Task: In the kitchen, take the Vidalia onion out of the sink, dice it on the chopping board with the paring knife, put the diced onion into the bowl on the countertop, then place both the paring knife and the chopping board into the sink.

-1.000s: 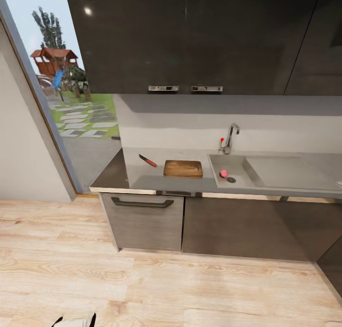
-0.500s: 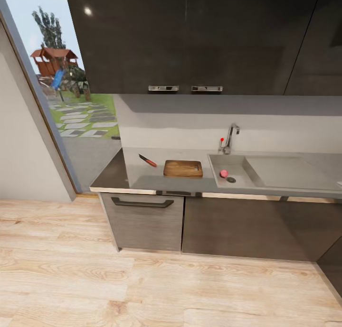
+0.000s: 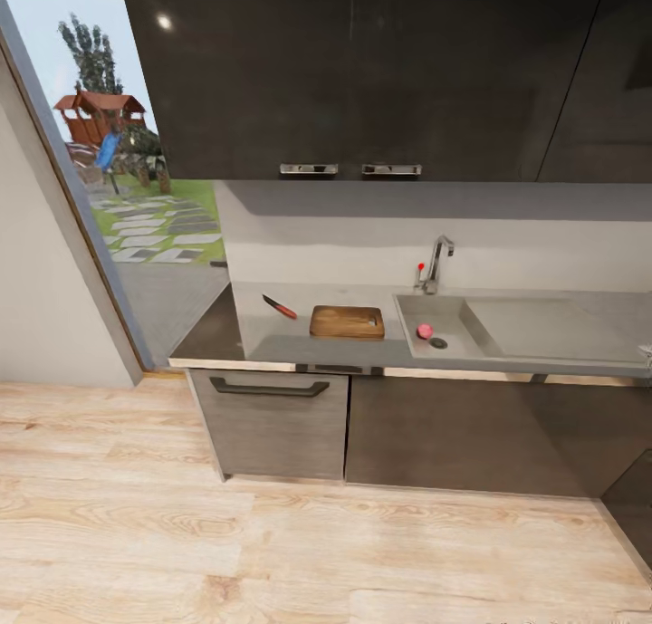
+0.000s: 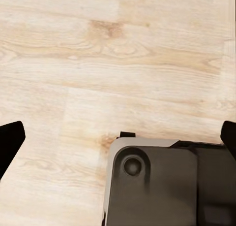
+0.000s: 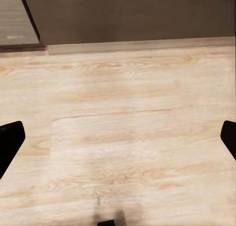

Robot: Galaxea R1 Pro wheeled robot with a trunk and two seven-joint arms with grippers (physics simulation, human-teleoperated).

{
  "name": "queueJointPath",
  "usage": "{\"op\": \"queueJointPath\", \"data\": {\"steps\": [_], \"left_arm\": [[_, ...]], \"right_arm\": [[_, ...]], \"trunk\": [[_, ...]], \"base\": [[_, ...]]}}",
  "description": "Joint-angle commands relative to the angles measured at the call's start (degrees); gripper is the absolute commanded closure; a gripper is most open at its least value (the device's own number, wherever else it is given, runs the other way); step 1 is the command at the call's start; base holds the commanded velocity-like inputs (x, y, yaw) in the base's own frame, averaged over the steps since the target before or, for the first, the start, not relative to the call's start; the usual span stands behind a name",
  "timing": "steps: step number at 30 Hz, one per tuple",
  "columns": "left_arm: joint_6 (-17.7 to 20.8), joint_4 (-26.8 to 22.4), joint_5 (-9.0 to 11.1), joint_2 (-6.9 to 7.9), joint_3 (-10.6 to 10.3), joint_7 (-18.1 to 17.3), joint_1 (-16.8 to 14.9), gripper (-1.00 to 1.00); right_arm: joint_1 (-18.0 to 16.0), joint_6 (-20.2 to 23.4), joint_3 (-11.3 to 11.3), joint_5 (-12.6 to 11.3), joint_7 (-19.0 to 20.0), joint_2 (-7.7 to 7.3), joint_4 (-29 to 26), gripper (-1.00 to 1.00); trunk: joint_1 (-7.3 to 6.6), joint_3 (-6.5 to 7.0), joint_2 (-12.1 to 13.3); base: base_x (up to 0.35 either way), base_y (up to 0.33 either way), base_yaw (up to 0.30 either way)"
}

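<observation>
head view, from left to right on the countertop [image 3: 272,345]: paring knife [image 3: 280,307], chopping board [image 3: 347,321], then the vidalia onion [image 3: 424,331] in the sink [image 3: 453,321] beside the drain. left gripper [image 4: 118,142] and right gripper [image 5: 118,140] hang with fingers spread wide over wooden floor [image 5: 132,137], holding nothing.

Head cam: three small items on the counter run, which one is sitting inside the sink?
The Vidalia onion, the pinkish-red ball beside the drain in the sink. The paring knife and chopping board lie on the countertop to its left.

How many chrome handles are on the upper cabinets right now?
2: one chrome bar handle at the bottom edge of the dark glossy upper cabinets, above the brown wooden chopping board; the second chrome handle right beside it, toward the tap.
</observation>
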Motion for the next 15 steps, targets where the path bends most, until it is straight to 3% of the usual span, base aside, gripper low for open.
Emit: {"op": "queueJointPath", "data": {"steps": [1, 15], "left_arm": [[-0.2, 0.0, 0.0, -0.04, 0.1, 0.0, 0.0, -1.00], [-0.4, 0.2, 0.1, -0.04, 0.1, 0.0, 0.0, -1.00]], "right_arm": [[0.0, -0.1, 0.1, -0.6, 0.0, -0.04, 0.0, -1.00], [0.0, -0.2, 0.1, -0.6, 0.0, -0.01, 0.0, -1.00]], "trunk": [[0.04, -0.05, -0.1], [0.04, 0.80, -0.1]], "base": [[0.000, 0.000, -0.163], [0.000, 0.000, -0.210]]}}
